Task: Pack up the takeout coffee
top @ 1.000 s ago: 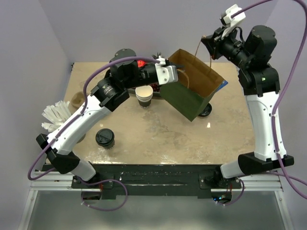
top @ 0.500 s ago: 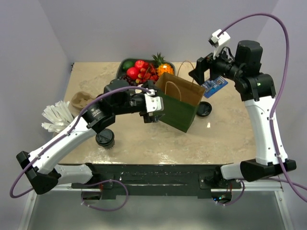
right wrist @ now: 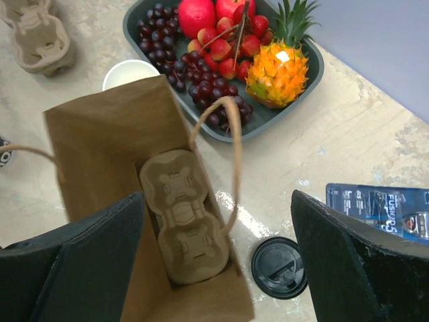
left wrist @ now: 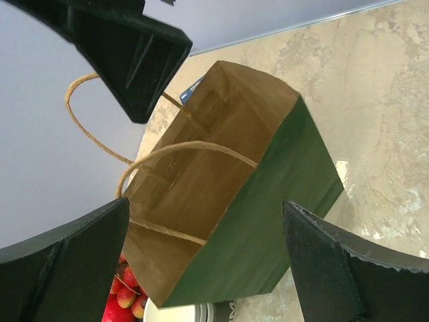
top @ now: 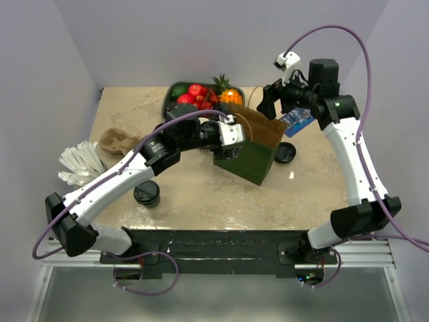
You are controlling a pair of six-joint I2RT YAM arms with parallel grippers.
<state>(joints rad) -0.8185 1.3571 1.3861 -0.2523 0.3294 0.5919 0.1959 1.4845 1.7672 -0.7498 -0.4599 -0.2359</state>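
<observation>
Trouble could start right at the fingers: our left gripper (left wrist: 206, 204) and right gripper (right wrist: 218, 196) both crowd the tall green paper bag (top: 249, 157), and a careless swing away could hook a finger in a brown twine handle loop (right wrist: 237, 161) and drag or tip the bag. Now the fingers themselves: the left pair is spread wide and empty, facing the open mouth from just beside the bag, and we cannot tell whether it touches the green wall. The right pair is spread just as wide, also empty, hovering above the mouth. Inside the bag lies a moulded cardboard cup carrier (right wrist: 184, 218). Just beside the bag a loose black plastic lid (right wrist: 281, 267) rests on the beige marbled table (top: 322, 194); grabbing it by mistake is the other hazard. The small whitish paper cup with a round black plastic lid, our takeout coffee (top: 146, 193), stands near the front left edge, well apart from the bag, not yet picked up.
</observation>
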